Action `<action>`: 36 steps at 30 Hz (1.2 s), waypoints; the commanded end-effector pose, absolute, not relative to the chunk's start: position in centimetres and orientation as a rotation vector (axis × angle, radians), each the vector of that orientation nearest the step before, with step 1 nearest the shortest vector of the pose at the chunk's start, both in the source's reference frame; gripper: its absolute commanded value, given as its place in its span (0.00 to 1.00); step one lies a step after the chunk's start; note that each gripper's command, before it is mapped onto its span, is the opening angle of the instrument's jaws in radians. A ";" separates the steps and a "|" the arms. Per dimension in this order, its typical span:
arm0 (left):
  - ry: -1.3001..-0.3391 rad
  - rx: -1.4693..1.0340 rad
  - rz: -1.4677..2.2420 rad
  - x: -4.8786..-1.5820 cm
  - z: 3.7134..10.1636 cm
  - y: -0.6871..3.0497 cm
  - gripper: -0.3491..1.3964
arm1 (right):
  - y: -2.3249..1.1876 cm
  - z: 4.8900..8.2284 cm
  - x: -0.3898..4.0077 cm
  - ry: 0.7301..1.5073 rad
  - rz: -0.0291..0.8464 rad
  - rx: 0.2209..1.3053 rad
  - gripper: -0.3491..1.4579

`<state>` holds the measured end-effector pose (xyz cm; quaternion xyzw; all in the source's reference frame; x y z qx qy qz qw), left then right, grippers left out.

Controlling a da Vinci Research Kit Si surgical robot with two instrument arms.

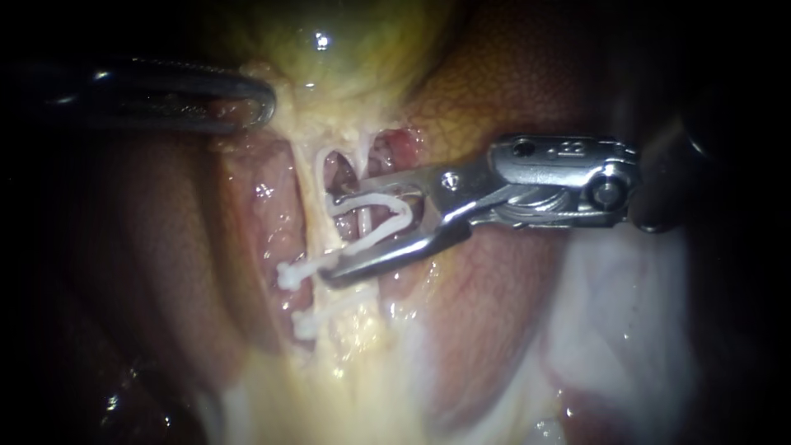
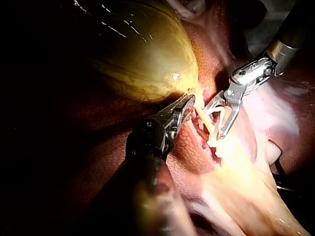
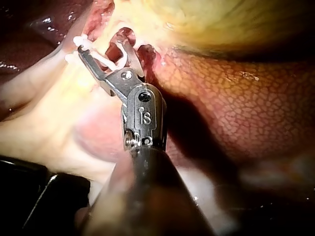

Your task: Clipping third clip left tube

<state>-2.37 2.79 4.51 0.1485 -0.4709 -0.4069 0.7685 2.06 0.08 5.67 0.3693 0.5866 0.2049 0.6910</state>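
- Closest to the lens is my right instrument (image 1: 339, 231), coming in from the right. Its jaws stand wide apart, each bearing on one arm of an open clip (image 1: 375, 199), white and not yet squeezed, so they grip that clip.
- Liver (image 1: 503, 82), mottled red-brown, fills the background on both sides of the work.
- Gallbladder (image 1: 354, 41), yellow-green, lies above. My left instrument (image 1: 262, 105) has its jaws clamped on the gallbladder's lower end.
- Left tube (image 1: 315, 198), the task's thing, runs down from the gallbladder as a pale yellow strand, just beside the tips of the open clip. A thinner strand (image 1: 363, 221) shows between the clip's arms.
- Two closed clips (image 1: 290, 273) (image 1: 306, 323) sit across the left tube lower down, one under the other.
- Step in hand, as I judge it: lining up the clip before closing.
- Next move calls for both arms to span the left tube above the closed clips, then a squeeze. Whether they span it already, I cannot tell.
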 end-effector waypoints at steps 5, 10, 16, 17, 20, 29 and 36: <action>-1.021 0.322 -0.885 -2.38 4.51 2.80 0.00 | 0.10 5.67 2.16 1.382 0.478 0.905 0.47; -1.021 0.321 -0.885 -2.38 4.51 2.80 0.00 | 0.10 5.66 2.20 1.442 0.480 0.977 0.46; -1.021 0.321 -0.885 -2.39 4.51 2.80 0.00 | 0.14 5.62 2.24 1.497 0.481 1.039 0.45; -1.021 0.321 -0.885 -2.39 4.51 2.80 0.00 | 0.15 5.61 2.25 1.507 0.478 1.045 0.45; -1.021 0.321 -0.885 -2.39 4.51 2.80 0.00 | 0.18 5.58 2.28 1.526 0.482 1.059 0.44; -1.021 0.321 -0.885 -2.39 4.51 2.80 0.00 | 0.24 5.47 2.33 1.535 0.508 1.104 0.38; -1.021 0.321 -0.885 -2.39 4.51 2.80 0.00 | 0.24 5.46 2.31 1.530 0.516 1.115 0.27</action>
